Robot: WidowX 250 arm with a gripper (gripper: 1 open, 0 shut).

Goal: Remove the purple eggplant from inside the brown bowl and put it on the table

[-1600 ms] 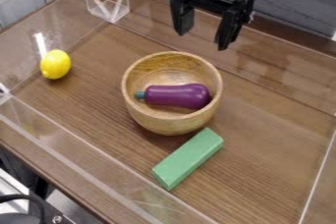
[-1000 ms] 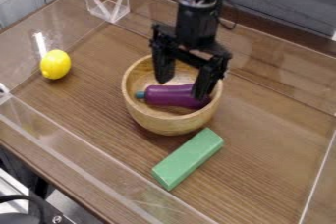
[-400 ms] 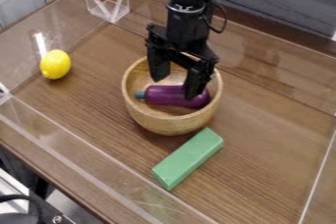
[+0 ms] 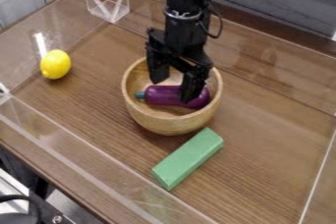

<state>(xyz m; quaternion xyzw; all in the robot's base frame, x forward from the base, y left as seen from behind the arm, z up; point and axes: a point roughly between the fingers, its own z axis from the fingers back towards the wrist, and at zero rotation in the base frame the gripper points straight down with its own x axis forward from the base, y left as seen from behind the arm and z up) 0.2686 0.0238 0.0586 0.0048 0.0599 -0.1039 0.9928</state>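
My black gripper (image 4: 176,79) is spread wide over the purple toy eggplant (image 4: 176,95) lying inside the round wooden bowl (image 4: 172,123)

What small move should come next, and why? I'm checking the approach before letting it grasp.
Probably ease the gripper slightly lower, then close: its open fingers appear to flank the purple eggplant, which lies inside the brown bowl.
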